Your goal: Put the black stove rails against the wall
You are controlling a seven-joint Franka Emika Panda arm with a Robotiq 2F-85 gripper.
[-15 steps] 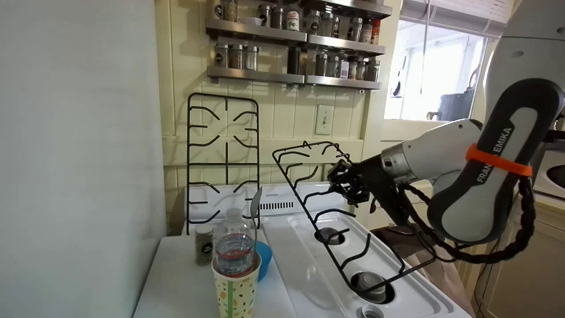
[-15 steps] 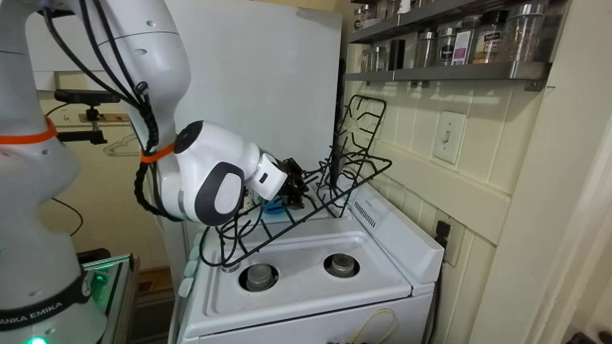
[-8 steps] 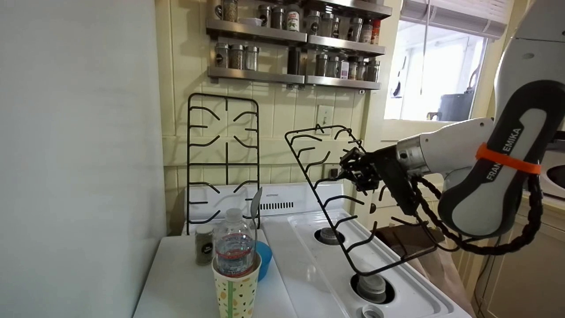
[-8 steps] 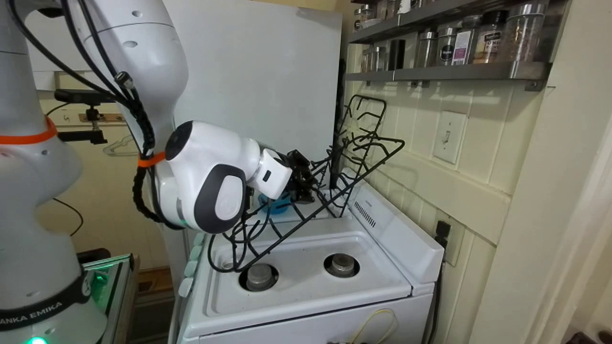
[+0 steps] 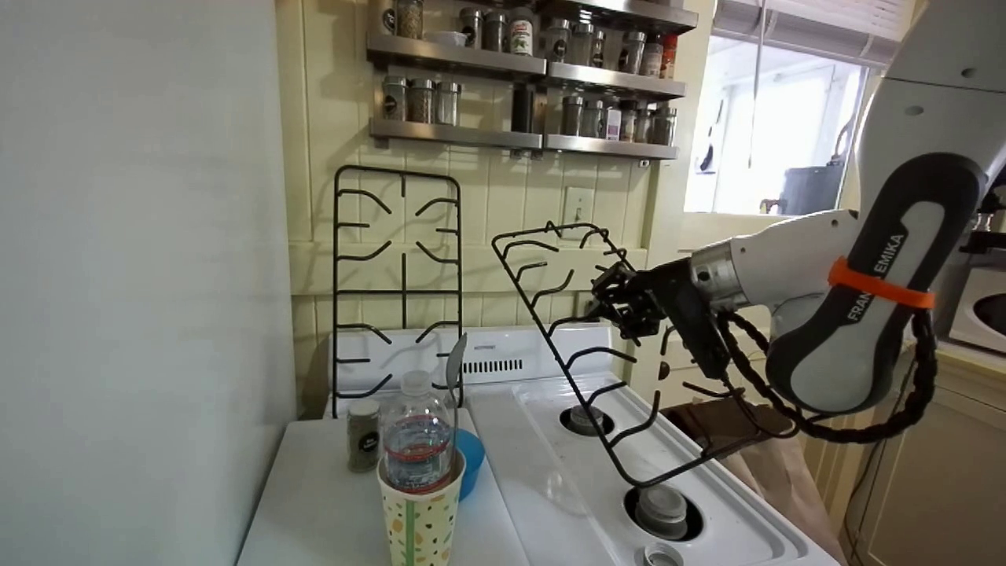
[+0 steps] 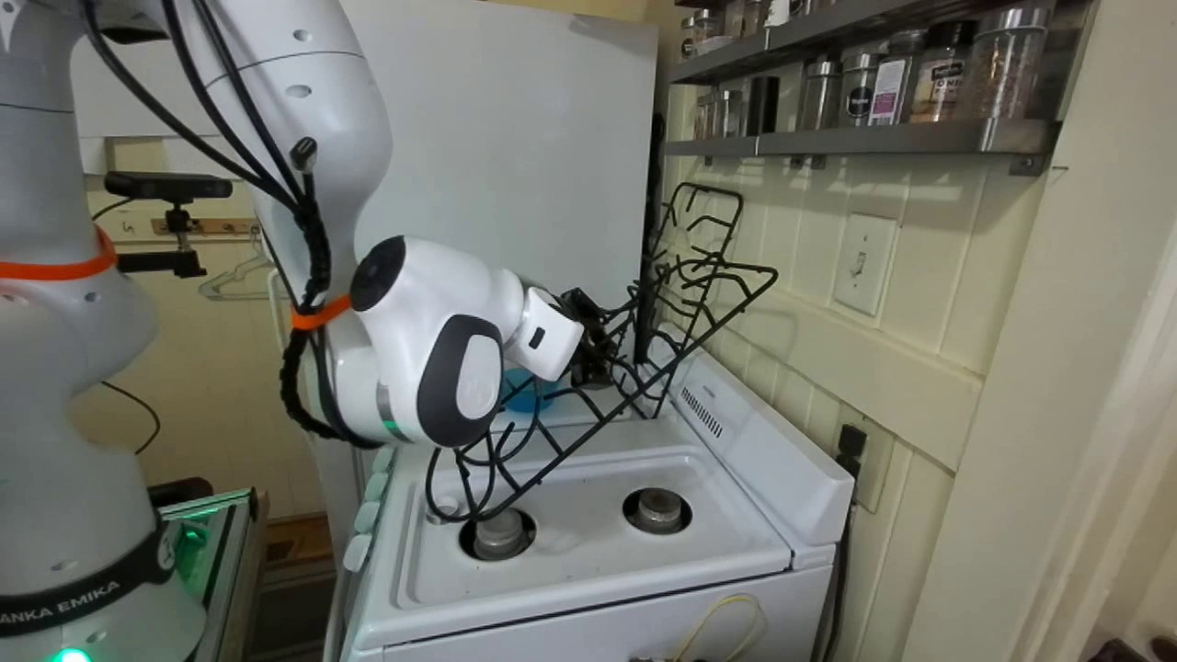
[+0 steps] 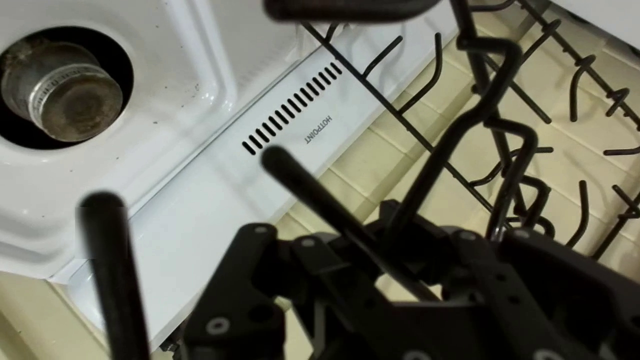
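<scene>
One black stove rail point(image 5: 404, 292) stands upright, leaning against the cream-yellow wall point(image 5: 503, 200); it also shows in an exterior view point(image 6: 710, 188) and behind in the wrist view point(image 7: 380, 95). My gripper point(image 5: 599, 308) is shut on bars of the second black stove rail point(image 5: 564, 367), also seen in an exterior view point(image 6: 593, 426). This rail hangs tilted above the stovetop, its upper end near the wall and its lower end above a front burner. Contact with the wall cannot be told. In the wrist view its bars point(image 7: 450, 142) run into the gripper point(image 7: 392, 225); the fingertips are partly hidden.
The white stovetop point(image 5: 542, 472) has open burners point(image 6: 660, 510) and a raised back panel point(image 6: 763, 450). A patterned cup point(image 5: 420, 527) with a bottle point(image 5: 416, 448), a spice jar point(image 5: 363, 436) and a blue bowl point(image 5: 471, 464) stand beside. Spice shelves point(image 5: 456, 135) hang above.
The held rail has risen and its upper end has come closer to the wall. In the last half second gripper and rail have shifted sideways toward the standing rail, which has not moved.
</scene>
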